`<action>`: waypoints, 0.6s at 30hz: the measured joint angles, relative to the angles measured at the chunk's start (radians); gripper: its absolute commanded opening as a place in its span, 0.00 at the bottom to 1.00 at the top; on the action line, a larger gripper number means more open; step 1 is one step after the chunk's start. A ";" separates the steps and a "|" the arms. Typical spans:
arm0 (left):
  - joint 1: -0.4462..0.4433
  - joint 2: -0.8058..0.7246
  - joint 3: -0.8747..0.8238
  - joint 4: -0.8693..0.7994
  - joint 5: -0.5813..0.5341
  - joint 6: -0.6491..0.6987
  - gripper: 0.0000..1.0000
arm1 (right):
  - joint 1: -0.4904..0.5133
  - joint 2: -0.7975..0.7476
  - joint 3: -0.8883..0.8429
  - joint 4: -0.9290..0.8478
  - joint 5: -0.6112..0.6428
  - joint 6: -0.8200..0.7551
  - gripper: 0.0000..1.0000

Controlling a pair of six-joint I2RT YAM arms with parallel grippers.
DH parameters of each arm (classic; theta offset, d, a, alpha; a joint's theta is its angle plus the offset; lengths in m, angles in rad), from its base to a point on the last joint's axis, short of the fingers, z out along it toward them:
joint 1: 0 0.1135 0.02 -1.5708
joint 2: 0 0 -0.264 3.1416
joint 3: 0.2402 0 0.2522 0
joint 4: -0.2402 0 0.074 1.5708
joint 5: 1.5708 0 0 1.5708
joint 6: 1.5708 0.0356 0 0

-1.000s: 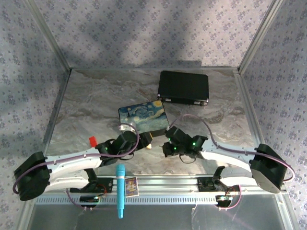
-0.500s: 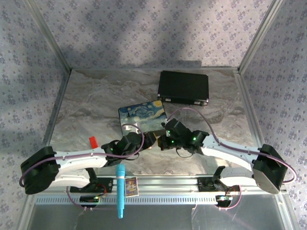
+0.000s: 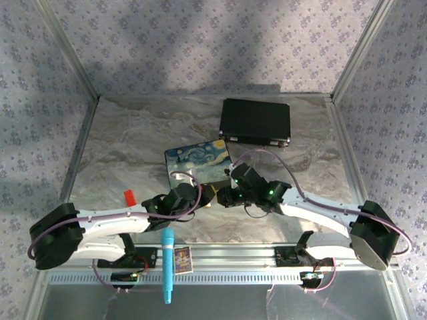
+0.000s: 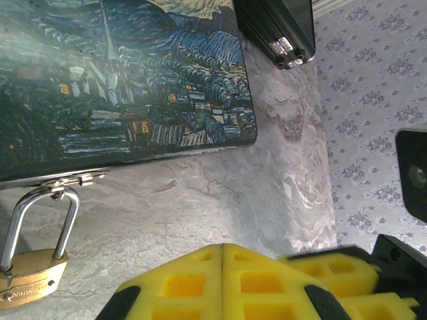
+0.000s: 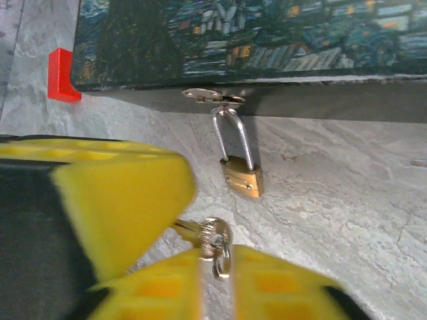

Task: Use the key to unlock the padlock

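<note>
Padlock (image 5: pixel 243 179) lies on worktop (image 5: pixel 347 193), shackle (image 5: pixel 248 152) hooked in hasp (image 5: pixel 213 97) of painted box (image 5: pixel 220 27), long axis pointing away from box. I see right end effector (image 5: pixel 197 248) pinching key (image 5: pixel 212 235); left end effector (image 4: pixel 222 263) pressed together.

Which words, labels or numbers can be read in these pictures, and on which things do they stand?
Padlock: one engraved word on the brass body, too blurred to read.
Small card on the near rail: print too small to read.
Nothing else bears readable text.
</note>
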 measured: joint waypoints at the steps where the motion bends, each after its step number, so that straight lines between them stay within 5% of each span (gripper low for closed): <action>1: 0.005 -0.005 0.000 -0.002 0.000 0.005 0.00 | -0.020 0.000 -0.014 0.009 -0.016 0.000 0.62; 3: 0.023 -0.021 -0.002 -0.004 0.009 0.023 0.00 | -0.055 -0.010 -0.039 0.033 -0.042 -0.005 0.71; 6: 0.071 -0.076 -0.006 0.002 0.061 0.073 0.00 | -0.109 -0.076 -0.094 0.106 -0.113 -0.014 0.72; 12: 0.189 -0.161 -0.006 0.019 0.238 0.211 0.00 | -0.246 -0.165 -0.143 0.316 -0.333 -0.016 0.66; 18: 0.247 -0.196 0.004 0.023 0.427 0.315 0.00 | -0.272 -0.170 -0.143 0.464 -0.503 -0.038 0.54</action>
